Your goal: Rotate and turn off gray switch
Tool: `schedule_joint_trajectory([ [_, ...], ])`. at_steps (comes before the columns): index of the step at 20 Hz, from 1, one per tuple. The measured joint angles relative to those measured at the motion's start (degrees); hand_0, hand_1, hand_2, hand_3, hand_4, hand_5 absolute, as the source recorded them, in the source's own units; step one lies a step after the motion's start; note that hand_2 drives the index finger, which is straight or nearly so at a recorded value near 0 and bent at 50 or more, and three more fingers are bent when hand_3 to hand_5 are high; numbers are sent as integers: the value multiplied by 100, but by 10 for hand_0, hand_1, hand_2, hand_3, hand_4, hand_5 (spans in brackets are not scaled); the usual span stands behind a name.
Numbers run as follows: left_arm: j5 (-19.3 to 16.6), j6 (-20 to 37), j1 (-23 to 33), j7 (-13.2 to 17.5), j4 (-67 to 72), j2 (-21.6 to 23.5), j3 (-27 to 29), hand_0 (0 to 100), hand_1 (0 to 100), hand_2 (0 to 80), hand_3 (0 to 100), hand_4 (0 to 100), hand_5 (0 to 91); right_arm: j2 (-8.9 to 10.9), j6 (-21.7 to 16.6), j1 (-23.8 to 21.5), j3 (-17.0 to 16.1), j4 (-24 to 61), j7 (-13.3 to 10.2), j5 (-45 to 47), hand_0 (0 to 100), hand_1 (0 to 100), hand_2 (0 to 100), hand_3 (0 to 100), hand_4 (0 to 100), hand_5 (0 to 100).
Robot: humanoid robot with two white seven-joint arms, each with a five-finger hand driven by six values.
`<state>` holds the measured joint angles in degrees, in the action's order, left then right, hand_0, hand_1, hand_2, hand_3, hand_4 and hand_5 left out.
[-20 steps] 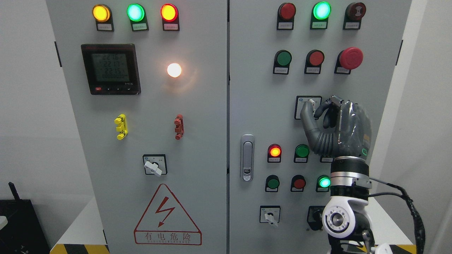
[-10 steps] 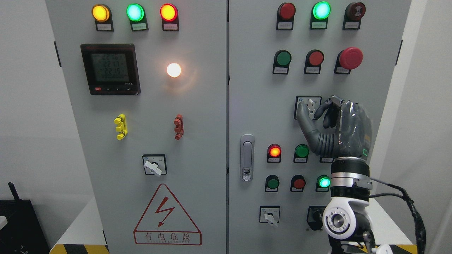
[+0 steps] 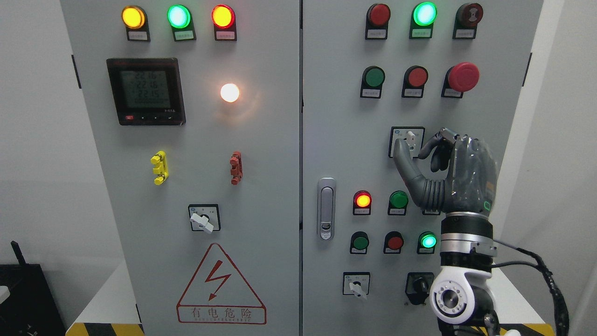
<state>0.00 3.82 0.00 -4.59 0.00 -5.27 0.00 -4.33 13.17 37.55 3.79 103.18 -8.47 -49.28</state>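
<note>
Gray switch (image 3: 410, 138) upright, between thumb and curled fingers of right hand (image 3: 447, 172); contact unclear.

The cabinet (image 3: 261, 196) is showing pale grey doors. Along its top edge, lamps are glowing amber (image 3: 133, 17), green (image 3: 179, 16) and red (image 3: 222, 16). A yellow clip (image 3: 159, 167) and a dull red clip (image 3: 236, 167) are sitting mid-door. The warning triangle (image 3: 221, 284) is showing red on grey. The right hand (image 3: 447, 172) is showing dark grey.

Right hand (image 3: 447, 172) raised beside gray switch (image 3: 410, 138), thumb and fingers (image 3: 431, 145) flanking its upright knob
</note>
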Motion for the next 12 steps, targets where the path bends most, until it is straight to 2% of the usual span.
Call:
schedule_joint_trajectory([
  [3, 0, -2, 0, 0, 0, 0, 0, 120, 389, 0, 0, 0, 0, 32, -279, -239, 0, 224, -22, 0, 204, 365, 722, 1000, 1000, 1000],
  [7, 0, -1, 0, 0, 0, 0, 0, 120, 389, 0, 0, 0, 0, 148, -775, -591, -4, 540, -243, -2, 204, 358, 631, 996, 944, 941],
  [8, 0, -1, 0, 1, -1, 0, 0, 120, 389, 0, 0, 0, 0, 185, -905, -686, -4, 620, -295, -2, 210, 355, 607, 969, 872, 849],
  [9, 0, -1, 0, 1, 0, 0, 0, 120, 389, 0, 0, 0, 0, 230, -1000, -786, -6, 695, -323, -2, 223, 336, 590, 928, 769, 691],
  [11, 0, -2, 0, 1, 0, 0, 0, 120, 389, 0, 0, 0, 0, 319, -1285, -974, -7, 832, -372, -2, 245, 306, 539, 732, 547, 433],
  [12, 0, -2, 0, 1, 0, 0, 0, 120, 389, 0, 0, 0, 0, 366, -1378, -1066, -7, 896, -377, -2, 250, 293, 512, 681, 499, 385],
])
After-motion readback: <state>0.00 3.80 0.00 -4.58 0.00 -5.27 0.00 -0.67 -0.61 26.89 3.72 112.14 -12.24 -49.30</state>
